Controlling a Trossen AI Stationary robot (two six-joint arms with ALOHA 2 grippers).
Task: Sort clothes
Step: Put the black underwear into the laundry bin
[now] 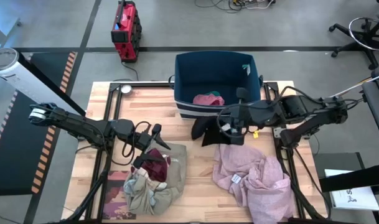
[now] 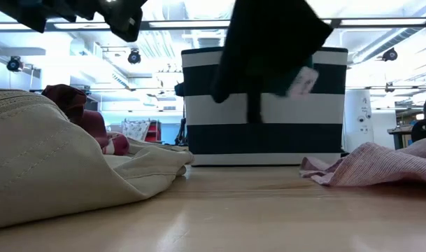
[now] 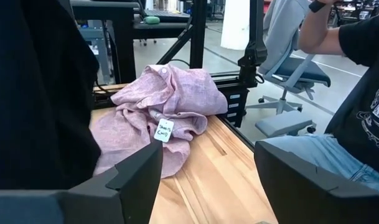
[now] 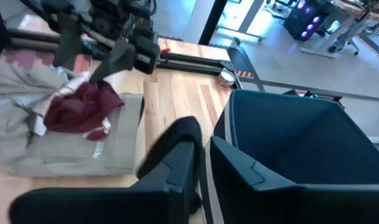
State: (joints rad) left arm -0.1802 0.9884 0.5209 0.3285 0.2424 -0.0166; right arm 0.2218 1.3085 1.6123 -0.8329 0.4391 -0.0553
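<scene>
Wooden desk [image 1: 195, 180] boards hold a beige pile [image 1: 155, 180] and lilac shirt [image 1: 254, 177] along the near edge. Left gripper [image 1: 157, 135] hovers wide open. Farther back, right gripper [image 1: 229, 132] pinches the black garment [image 1: 206, 129] beside the bin [image 1: 217, 65]. It's soft, floppy, light; grab a bunched fold.

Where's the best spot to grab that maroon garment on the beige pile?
Probably pinch the maroon garment at its raised, bunched crest, coming straight down from above. It sits crumpled on top of the khaki-beige garment, so a side approach would likely snag that too. The left hand is nearest.
</scene>
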